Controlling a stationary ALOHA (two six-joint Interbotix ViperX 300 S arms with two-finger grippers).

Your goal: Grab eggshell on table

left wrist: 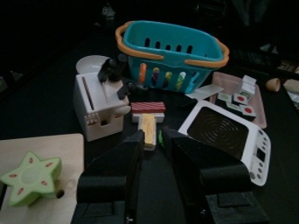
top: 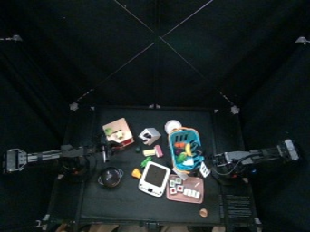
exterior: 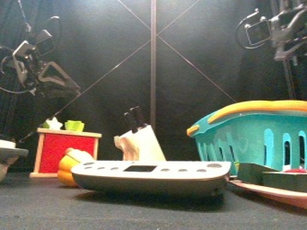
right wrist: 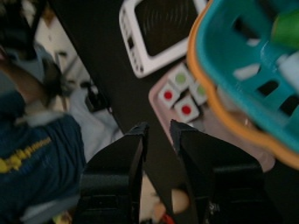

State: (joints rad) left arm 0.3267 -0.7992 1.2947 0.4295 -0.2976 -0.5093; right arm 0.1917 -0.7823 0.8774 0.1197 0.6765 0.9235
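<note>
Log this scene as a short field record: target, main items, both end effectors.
target: eggshell, a small tan piece lying alone near the front edge of the table, not grasped
basket: teal basket with orange rim, right of centre
cooktop: white toy cooktop, beside the pink tray
box: red box with a green star on top, left of centre
left end effector: open, empty
right end effector: open, empty

basket (exterior: 258, 135): front view cuts it at 3 o'clock, so you see only part.
egg-like speck (top: 204, 212): at the worktop's 5 o'clock; too small for you to identify.
right wrist view: motion-blurred; you can still see the red and green dots on the tray (right wrist: 184, 94) pieces.
</note>
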